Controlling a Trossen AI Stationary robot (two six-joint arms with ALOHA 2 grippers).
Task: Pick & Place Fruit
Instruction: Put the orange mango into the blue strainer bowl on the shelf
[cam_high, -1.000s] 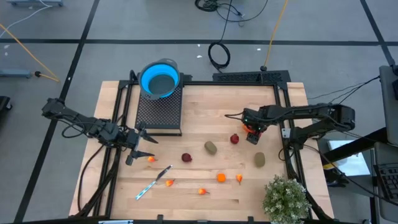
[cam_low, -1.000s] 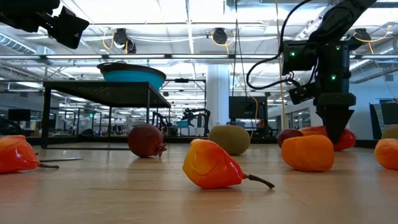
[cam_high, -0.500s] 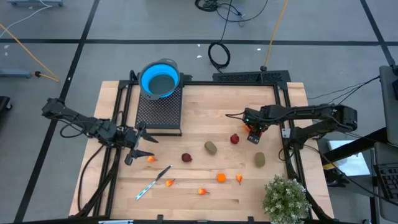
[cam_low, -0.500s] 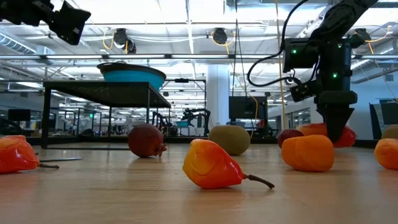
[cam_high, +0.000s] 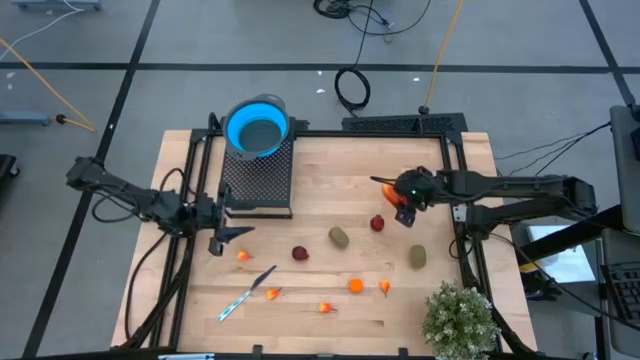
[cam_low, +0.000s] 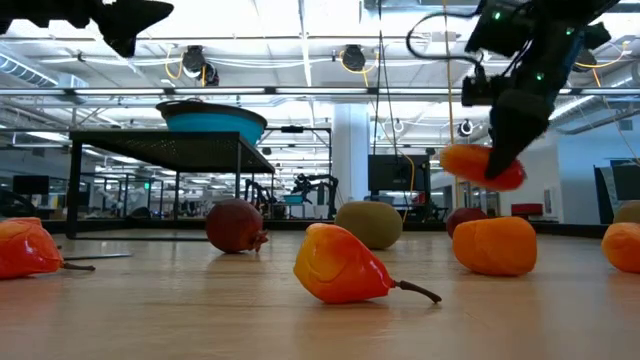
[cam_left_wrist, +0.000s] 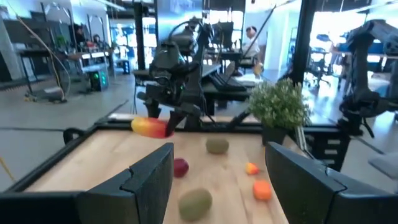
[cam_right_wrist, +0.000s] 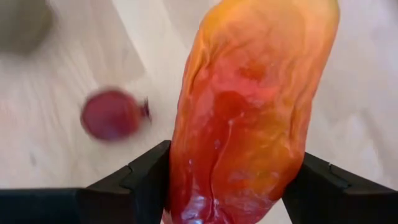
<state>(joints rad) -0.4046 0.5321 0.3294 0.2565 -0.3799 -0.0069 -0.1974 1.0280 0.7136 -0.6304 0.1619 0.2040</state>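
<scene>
One red-orange fruit (cam_right_wrist: 249, 112) is clamped in the right pincer (cam_high: 404, 203), up off the counter (cam_high: 330, 170) at the right-centre. Low view shows the piece (cam_low: 482, 166) hanging in the air w/ the pincer (cam_low: 503, 150) gripping it from above; left wrist view shows it (cam_left_wrist: 150, 127) well above the wood too.

Left pincer (cam_high: 226, 226) sits at the counter's left edge, just beside the black mesh stand (cam_high: 256, 180). Fingers (cam_left_wrist: 149, 180) spread wide, holding nothing.

Rest of the fruit is on the counter:
- dark red round piece (cam_high: 377, 223) just below-left of the lifted one, apart from it
- olive oval (cam_high: 340, 237) mid-counter
- 2nd olive oval (cam_high: 417, 257) nearer the right edge
- dark red round piece (cam_high: 300, 254) left of centre
- small orange bit (cam_high: 242, 256) near the left pincer, not touching
- orange bits along the near side: (cam_high: 272, 294), (cam_high: 325, 307), (cam_high: 355, 285), (cam_high: 385, 287)

Thin silver-blue stick (cam_high: 248, 293) lies diagonal near the front-left, one end by an orange bit. Blue bowl (cam_high: 257, 127) sits at the far end of the mesh stand. Bushy green plant (cam_high: 459, 318) at the front-right corner.

Low view, front row: orange piece w/ stem (cam_low: 338, 265) closest, dark red one (cam_low: 235, 225) and olive oval (cam_low: 369, 224) behind.
</scene>
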